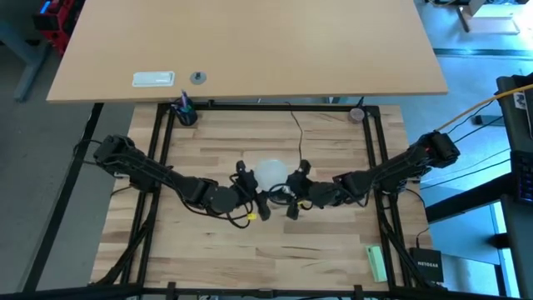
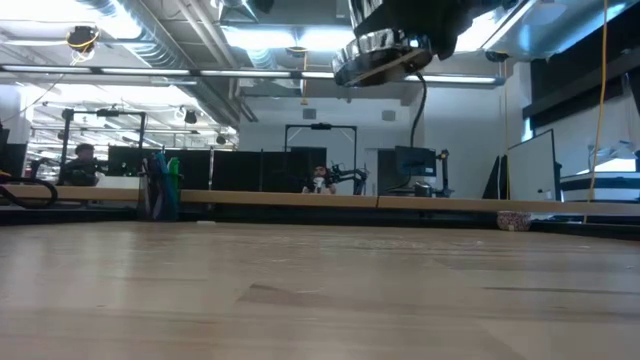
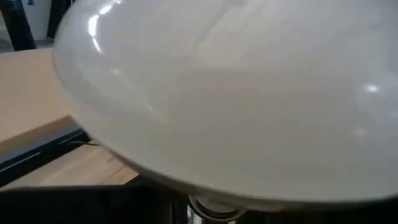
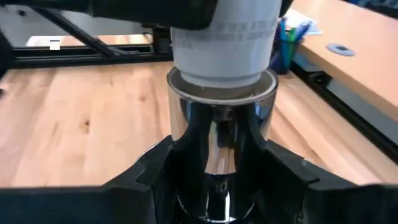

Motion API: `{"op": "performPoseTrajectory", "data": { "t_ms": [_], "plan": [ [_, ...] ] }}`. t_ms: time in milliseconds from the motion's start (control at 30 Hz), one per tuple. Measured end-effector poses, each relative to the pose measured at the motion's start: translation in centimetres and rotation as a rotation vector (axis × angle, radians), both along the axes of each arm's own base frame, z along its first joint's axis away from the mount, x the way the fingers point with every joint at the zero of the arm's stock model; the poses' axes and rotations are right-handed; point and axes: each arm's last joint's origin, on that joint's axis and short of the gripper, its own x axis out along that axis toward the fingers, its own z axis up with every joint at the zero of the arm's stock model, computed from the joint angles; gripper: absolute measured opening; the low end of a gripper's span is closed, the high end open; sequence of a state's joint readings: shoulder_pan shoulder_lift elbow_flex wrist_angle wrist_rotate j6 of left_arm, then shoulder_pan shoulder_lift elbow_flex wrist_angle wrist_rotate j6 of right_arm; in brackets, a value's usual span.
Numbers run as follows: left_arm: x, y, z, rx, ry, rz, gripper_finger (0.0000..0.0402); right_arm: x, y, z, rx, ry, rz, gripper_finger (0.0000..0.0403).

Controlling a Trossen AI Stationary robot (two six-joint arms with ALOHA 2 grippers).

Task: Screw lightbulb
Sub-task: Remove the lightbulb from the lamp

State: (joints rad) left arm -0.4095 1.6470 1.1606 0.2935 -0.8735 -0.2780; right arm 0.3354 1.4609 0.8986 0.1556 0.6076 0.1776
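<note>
High view puts both my arms meeting over the middle of the wooden surface, held up off it, with bare boards all round and the black frame rails well out at either side. My left gripper has its jaws clamped on the lightbulb, whose white dome fills the left wrist view. My right gripper has its jaws closed round the silver socket; in the right wrist view the bulb's white neck sits in the socket's mouth. A thin black cord runs from the socket toward the far rail. A cup of pens stands at the far left corner, a small round thing at the far right corner, and a green block near the right front edge, all well apart from my grippers. Beyond the frame lies a tan desk.
</note>
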Motion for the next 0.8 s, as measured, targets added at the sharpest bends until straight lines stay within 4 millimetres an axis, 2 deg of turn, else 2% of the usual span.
{"op": "performPoseTrajectory", "data": {
  "t_ms": [133,333,433,500,700,800],
  "plan": [
    [-0.2,0.0,0.3,0.026,0.011,-0.008,0.0135,0.1,0.1,0.0,0.034,0.011,0.075,0.0183],
    [-1.0,0.0,1.2,0.083,0.052,-0.103,0.0140,-0.5,0.6,1.1,0.097,0.020,0.311,0.0335],
    [-1.4,0.0,1.8,0.083,0.060,-0.177,0.0135,-1.4,0.6,1.8,0.119,0.043,0.396,0.0384],
    [-1.5,-0.1,2.0,0.101,0.067,-0.250,0.0135,-1.9,0.6,2.4,0.137,0.036,0.472,0.0387],
    [-1.3,-0.4,2.3,0.126,0.064,-0.585,0.0138,-2.0,1.1,2.8,0.147,0.016,0.637,0.0346],
    [-1.1,0.0,2.3,0.115,0.064,-0.644,0.0137,-1.5,1.3,2.9,0.146,-0.030,0.665,0.0329]
  ]
}}
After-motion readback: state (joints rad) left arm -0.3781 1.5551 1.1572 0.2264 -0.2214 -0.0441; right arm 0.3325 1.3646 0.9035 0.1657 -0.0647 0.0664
